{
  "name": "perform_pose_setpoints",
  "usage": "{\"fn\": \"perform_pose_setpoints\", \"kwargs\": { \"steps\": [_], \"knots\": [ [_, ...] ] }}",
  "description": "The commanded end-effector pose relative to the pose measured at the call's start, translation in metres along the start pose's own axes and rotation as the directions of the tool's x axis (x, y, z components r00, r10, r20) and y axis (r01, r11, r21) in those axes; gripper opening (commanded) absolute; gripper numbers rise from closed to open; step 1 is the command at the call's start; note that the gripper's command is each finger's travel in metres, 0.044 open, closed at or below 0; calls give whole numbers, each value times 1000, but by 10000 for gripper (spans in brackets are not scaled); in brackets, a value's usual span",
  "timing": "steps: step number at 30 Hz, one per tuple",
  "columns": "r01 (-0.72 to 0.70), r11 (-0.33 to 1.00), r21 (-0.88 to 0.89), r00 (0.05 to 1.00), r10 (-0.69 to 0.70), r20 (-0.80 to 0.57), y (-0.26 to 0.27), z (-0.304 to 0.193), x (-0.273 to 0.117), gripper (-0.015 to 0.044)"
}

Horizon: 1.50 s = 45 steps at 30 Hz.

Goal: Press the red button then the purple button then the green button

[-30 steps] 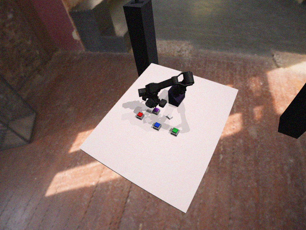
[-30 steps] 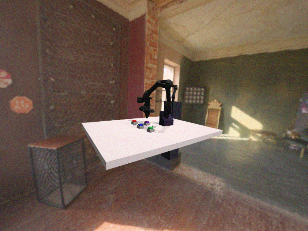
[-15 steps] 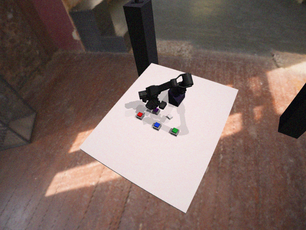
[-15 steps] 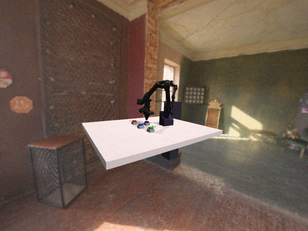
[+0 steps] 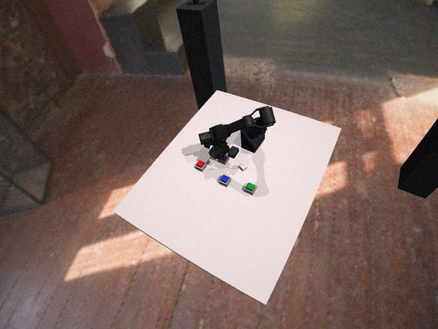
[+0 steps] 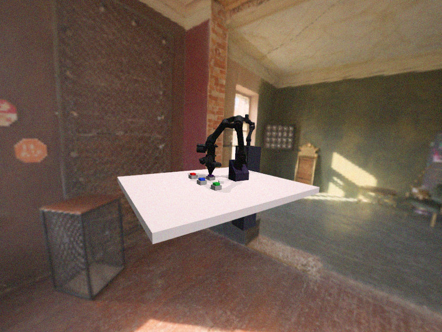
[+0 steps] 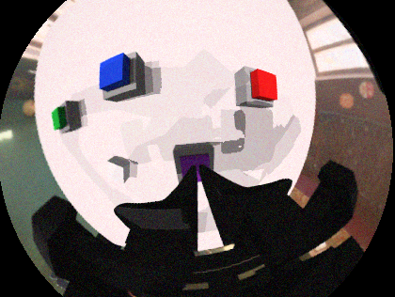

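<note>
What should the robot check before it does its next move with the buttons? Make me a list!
1. Gripper shut with nothing in it: ok.
2. Fingertips right over the purple button: ok.
3. Purple button pushed all the way down: cannot tell.
4. Blue button not touched, off to the side: ok.
5. Small white block clear of the arm: ok.
6. Green button in the open for the last press: ok.

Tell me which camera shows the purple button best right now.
Wrist view: the purple button sits right at the shut hand tips, partly covered by them. From the top it is mostly hidden under the hand; in the exterior view it is tiny and distant.
</note>
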<state>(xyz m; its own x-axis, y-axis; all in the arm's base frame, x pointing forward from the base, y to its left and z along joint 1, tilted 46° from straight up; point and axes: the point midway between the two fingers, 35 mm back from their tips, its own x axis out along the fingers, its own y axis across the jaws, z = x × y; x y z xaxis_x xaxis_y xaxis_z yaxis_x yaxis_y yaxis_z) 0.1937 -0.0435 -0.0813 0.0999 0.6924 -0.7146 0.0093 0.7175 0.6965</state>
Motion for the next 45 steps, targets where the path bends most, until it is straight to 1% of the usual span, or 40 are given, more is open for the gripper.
{"fn": "perform_pose_setpoints", "kwargs": {
  "steps": [1,22,26,32,33,36,37,43,45],
  "knots": [
    [-12,1000,13,1000,12,-7,2,-3,3,20],
    [-12,1000,13,1000,12,-7,2,-3,3,20],
    [-10,1000,12,1000,10,-7,1,-3,-27,20],
    [-10,1000,13,1000,10,-8,1,-3,-32,20],
    [-9,1000,13,1000,9,-8,0,-2,-39,20],
    [-8,1000,14,1000,8,-8,-1,-2,-81,20],
    [-9,1000,14,1000,9,-9,0,-2,-89,20],
    [-9,1000,14,1000,9,-9,0,-3,-91,20],
    [0,1000,17,1000,0,-10,6,6,-93,20]
  ]
}}
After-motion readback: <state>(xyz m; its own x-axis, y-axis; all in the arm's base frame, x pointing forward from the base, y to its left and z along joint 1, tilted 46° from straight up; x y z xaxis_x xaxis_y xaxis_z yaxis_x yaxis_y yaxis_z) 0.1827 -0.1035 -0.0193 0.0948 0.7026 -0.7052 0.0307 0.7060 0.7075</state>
